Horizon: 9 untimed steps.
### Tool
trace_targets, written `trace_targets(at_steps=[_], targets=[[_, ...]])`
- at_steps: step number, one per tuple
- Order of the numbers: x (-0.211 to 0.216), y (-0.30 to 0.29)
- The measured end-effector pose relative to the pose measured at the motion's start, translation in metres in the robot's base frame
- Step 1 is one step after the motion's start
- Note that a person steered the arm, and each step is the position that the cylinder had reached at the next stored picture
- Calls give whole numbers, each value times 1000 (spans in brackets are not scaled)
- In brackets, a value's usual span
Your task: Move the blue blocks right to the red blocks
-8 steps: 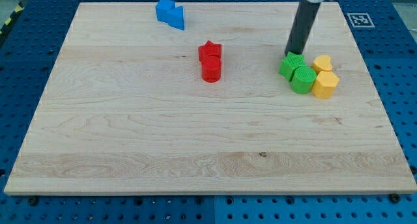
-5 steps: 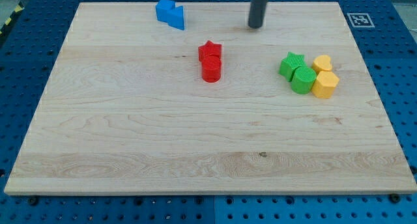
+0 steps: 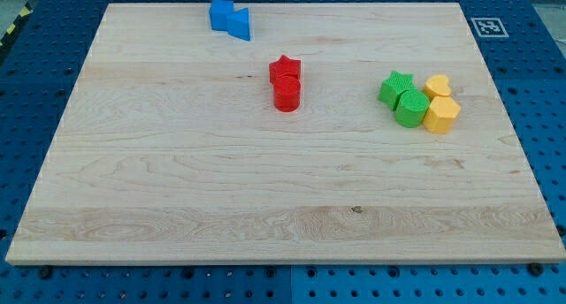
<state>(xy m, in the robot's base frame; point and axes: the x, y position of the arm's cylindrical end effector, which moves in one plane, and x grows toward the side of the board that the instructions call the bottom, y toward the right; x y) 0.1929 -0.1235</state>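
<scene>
- At the view's top left, blue blocks [image 3: 230, 18] touch each other; my tip [image 3: 222, 1] shows just above them, its contact unclear.
- Red blocks [image 3: 285, 83] lie together, near centre.
- No grasping part exists on the rod.

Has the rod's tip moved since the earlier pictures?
Yes. My tip went from beside the green blocks toward the view's top left, and now sits just above the blue blocks.

My tip [image 3: 223, 1] barely shows at the view's top edge, seemingly a dark sliver, the rod above out of frame
</scene>
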Motion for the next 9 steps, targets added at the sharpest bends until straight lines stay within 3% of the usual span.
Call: trace_targets(at_steps=[2,4,9], targets=[[1,-2],[17,-52],[23,27]])
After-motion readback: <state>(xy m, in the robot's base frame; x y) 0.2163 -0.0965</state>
